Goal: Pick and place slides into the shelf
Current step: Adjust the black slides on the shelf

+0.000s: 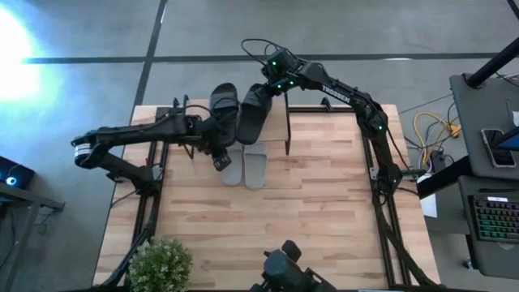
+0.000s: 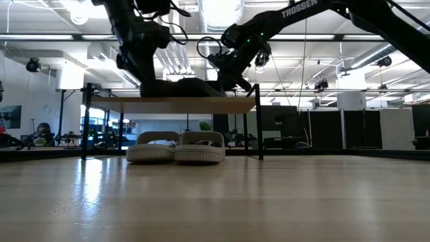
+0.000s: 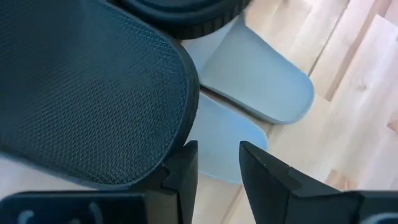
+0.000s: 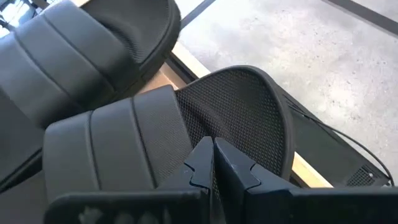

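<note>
The shelf stands at the table's far side. Two black slides lie side by side on its plank top, their far ends hanging over its far edge. Two light grey slides rest on the table beneath it, their near ends poking out. My left gripper is open at the shelf's near edge, above the grey slides and beside a black slide's end. My right gripper is shut over the right black slide. My left gripper holds nothing between its fingers; one finger stands right at the black slide's rim, and whether it touches cannot be told. My right gripper's shut fingertips sit on the right black slide's textured footbed just behind the strap. They come slanting down from the far side. The slide lies flat on the shelf top.
A small potted plant stands at the table's near left corner and a dark camera mount at the near edge. Bare wood lies between the shelf and the near edge. A desk with a keyboard is off to the right.
</note>
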